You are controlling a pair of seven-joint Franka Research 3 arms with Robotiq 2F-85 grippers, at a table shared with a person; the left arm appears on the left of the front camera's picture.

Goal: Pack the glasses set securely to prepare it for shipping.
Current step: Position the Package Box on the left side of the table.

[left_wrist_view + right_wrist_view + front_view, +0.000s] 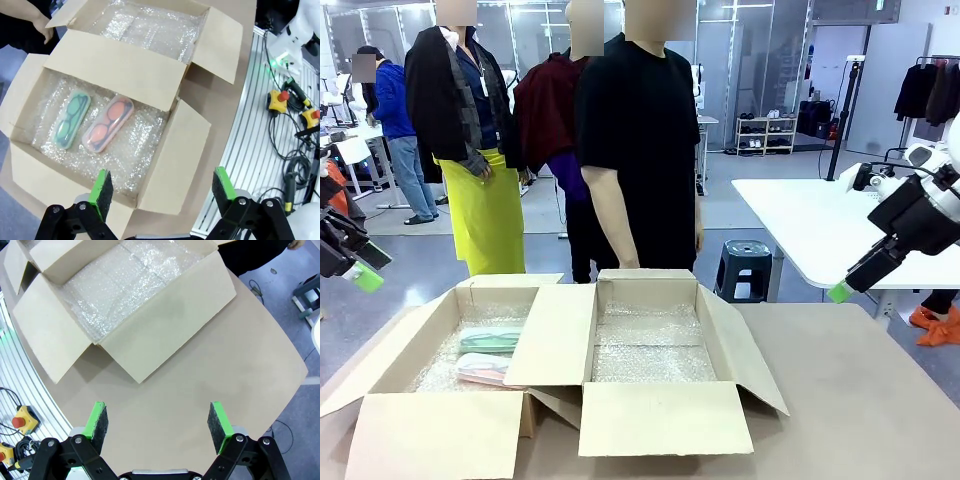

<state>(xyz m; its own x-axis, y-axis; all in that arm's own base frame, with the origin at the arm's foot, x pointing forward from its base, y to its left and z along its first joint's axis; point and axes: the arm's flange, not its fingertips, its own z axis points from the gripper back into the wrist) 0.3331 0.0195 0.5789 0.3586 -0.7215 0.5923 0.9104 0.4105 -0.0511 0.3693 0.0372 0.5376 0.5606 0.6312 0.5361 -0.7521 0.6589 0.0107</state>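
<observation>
While both tools (162,192) (159,425) gape empty, raised box flaps (131,75) around mint case (72,119), pink case (108,123).

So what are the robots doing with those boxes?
Nothing is being handled right now. Two open cardboard boxes lined with bubble wrap sit side by side on the table. The mint green glasses case and the pink glasses case lie next to each other in the left box; the right box holds just bubble wrap. The left gripper and right gripper hang open above the table, holding nothing. A person in black stands at the far side.
</observation>
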